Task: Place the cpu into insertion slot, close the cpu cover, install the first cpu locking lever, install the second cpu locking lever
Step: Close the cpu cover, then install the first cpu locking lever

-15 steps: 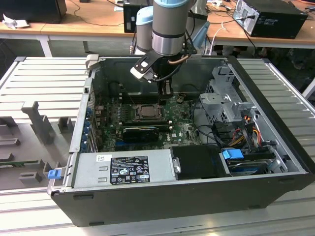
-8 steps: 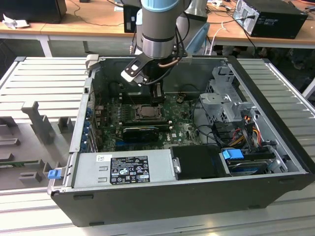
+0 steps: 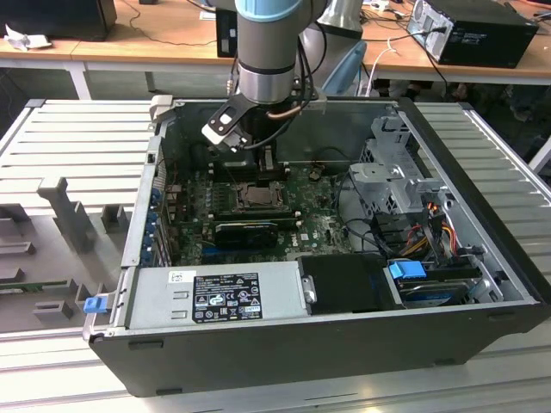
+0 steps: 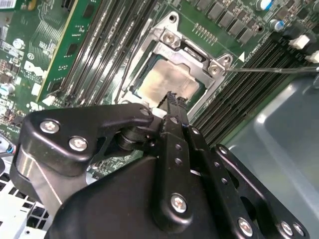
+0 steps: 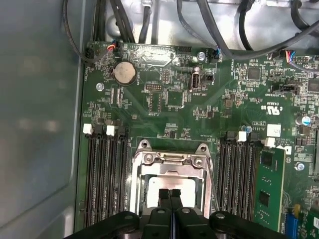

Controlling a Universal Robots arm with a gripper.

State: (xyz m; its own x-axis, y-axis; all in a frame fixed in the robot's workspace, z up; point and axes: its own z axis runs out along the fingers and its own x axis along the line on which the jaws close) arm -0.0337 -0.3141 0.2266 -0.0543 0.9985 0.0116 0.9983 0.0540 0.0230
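The cpu (image 4: pixel 164 82) lies in the insertion slot (image 3: pixel 256 197), its dull silver top showing in both wrist views (image 5: pixel 169 185). The cpu cover (image 5: pixel 169 160) lies flat around it as a metal frame (image 4: pixel 192 50) with the chip in its window. My gripper (image 4: pixel 172 97) is shut with nothing between its fingers, and its tips (image 5: pixel 169 193) hover just over the chip. In the exterior view the gripper (image 3: pixel 263 172) hangs straight down over the socket. A thin locking lever (image 4: pixel 271 69) juts out from one socket corner. I cannot tell whether it is latched.
Black memory slots (image 5: pixel 104 174) flank the socket on both sides, with a green memory module (image 5: pixel 269 184) in one. Cables (image 5: pixel 219 30) hang along the case wall. A drive cage (image 3: pixel 392 176) and power supply (image 3: pixel 219 297) crowd the case.
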